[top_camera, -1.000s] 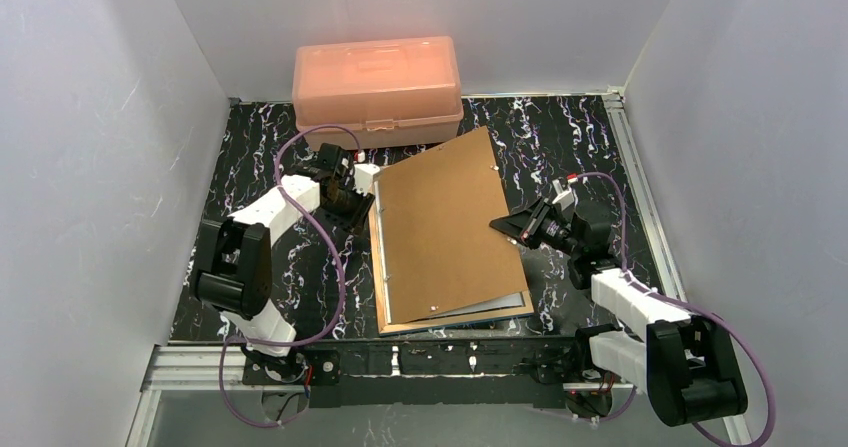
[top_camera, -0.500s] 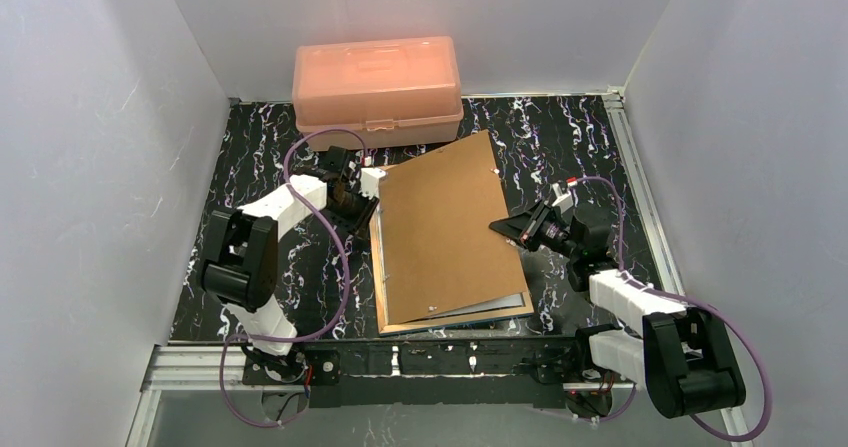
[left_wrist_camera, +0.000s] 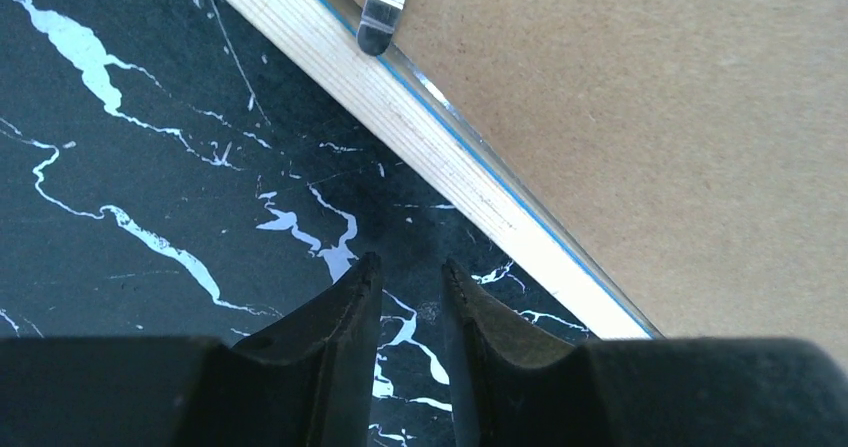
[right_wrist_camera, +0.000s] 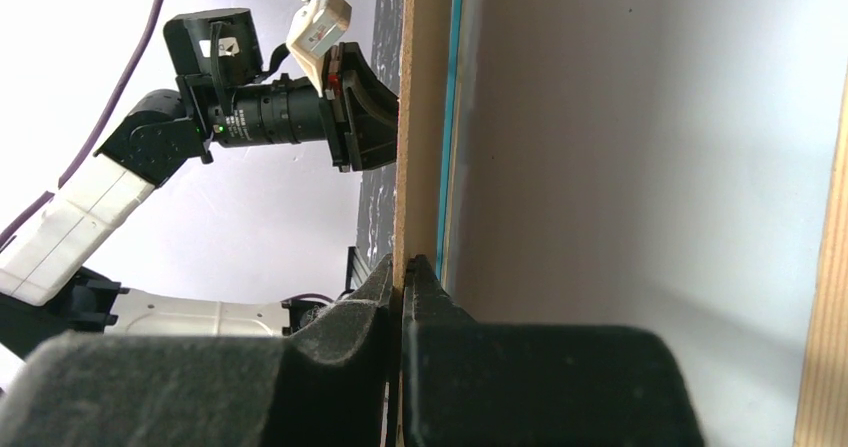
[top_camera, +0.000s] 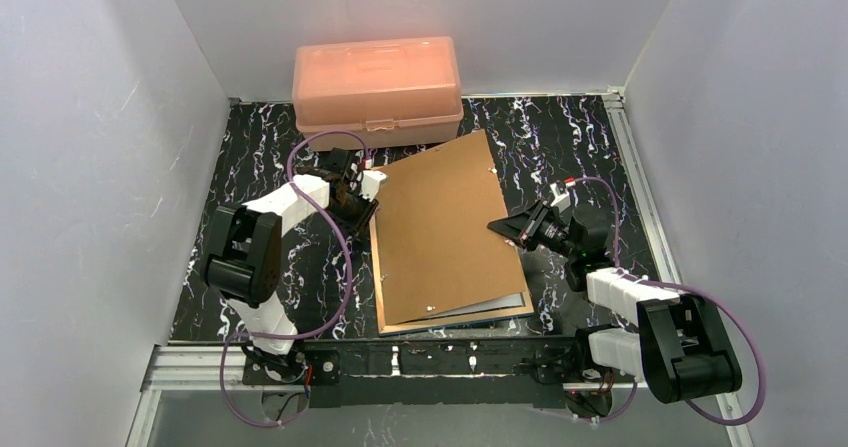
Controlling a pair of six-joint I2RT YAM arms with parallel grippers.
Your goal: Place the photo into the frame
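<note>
The frame (top_camera: 379,267) lies face down in the middle of the table, its light wood back edge up. A brown backing board (top_camera: 440,227) rests over it, skewed and lifted along its right side. My right gripper (top_camera: 497,225) is shut on that board's edge (right_wrist_camera: 418,117). Under the raised board lies a pale sheet (right_wrist_camera: 640,167); I cannot tell whether it is the photo, and no print shows. My left gripper (left_wrist_camera: 410,267) hangs over bare table beside the frame's wood edge (left_wrist_camera: 450,167), jaws a narrow gap apart and holding nothing. A metal clip (left_wrist_camera: 383,7) sits on that edge.
A peach plastic box (top_camera: 377,87) stands at the back, just behind the frame's far corner. White walls close in left, right and behind. A metal rail (top_camera: 640,187) runs along the table's right side. The left arm (right_wrist_camera: 250,117) shows beyond the board.
The left gripper has come down slightly, and its jaws have narrowed. The right gripper and the lifted board have stayed put.
</note>
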